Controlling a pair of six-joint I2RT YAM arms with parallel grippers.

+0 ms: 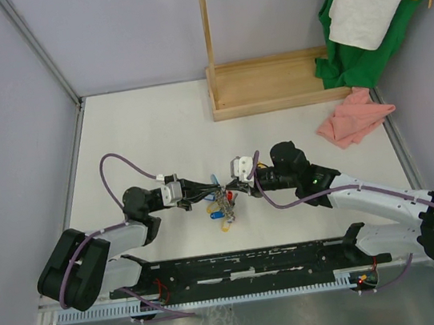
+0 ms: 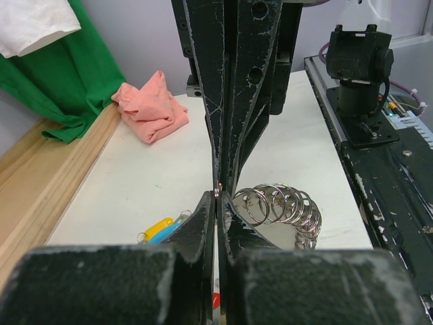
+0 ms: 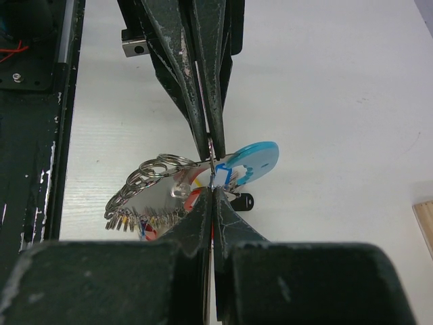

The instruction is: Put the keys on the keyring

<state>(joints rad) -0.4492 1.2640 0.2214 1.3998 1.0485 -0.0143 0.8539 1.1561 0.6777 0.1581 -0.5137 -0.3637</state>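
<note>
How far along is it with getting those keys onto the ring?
Done: many small rings already hang on the keyring. In hand: left pincer and right pincer meet tip to tip, both shut on a thin metal bit. Left: the yellow-tagged key lies apart on the table, seemingly not yet threaded.

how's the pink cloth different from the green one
The pink cloth lies crumpled on the table; the green cloth hangs at the far right corner. The green cloth has a white towel draped over it; the pink cloth is bare. The green cloth looks larger than the pink cloth. Both are fabric, far right.
</note>
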